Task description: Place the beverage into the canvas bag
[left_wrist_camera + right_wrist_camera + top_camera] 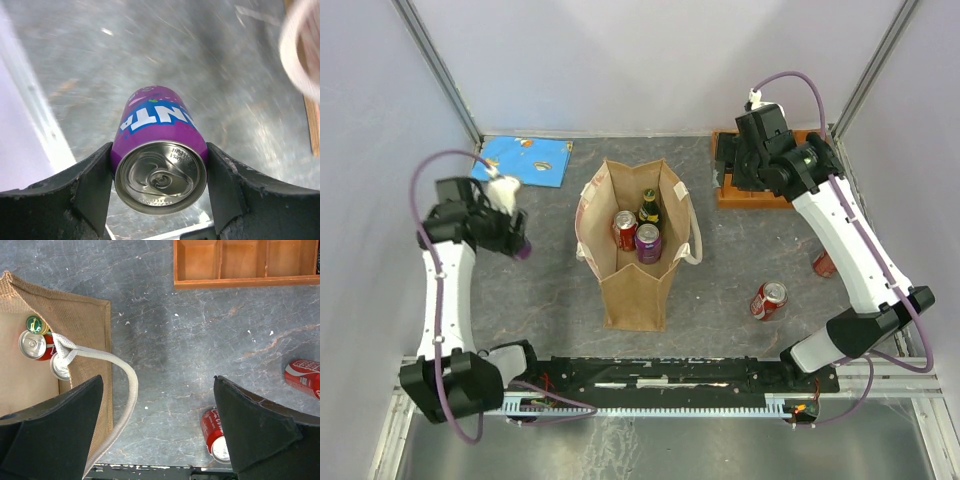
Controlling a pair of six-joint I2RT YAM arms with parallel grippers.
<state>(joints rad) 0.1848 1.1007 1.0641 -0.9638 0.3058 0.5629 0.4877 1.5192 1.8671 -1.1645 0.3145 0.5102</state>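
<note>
My left gripper (516, 240) is shut on a purple Fanta can (160, 145), held above the table to the left of the canvas bag (635, 285). The can's silver top faces the left wrist camera, with a jaw on each side of it. The tan bag stands open in the middle and holds a red can (624, 228), a purple can (648, 242) and a dark bottle (649, 207). My right gripper (157, 382) is open and empty, high up at the back right (752, 165). The bag (85, 320) and its rope handle (127, 385) show at the left of the right wrist view.
Two red cans lie on the table right of the bag (769, 300) (823, 264); they also show in the right wrist view (216, 435) (302, 377). A wooden tray (750, 195) stands at the back right. A blue flat item (523, 160) lies at the back left.
</note>
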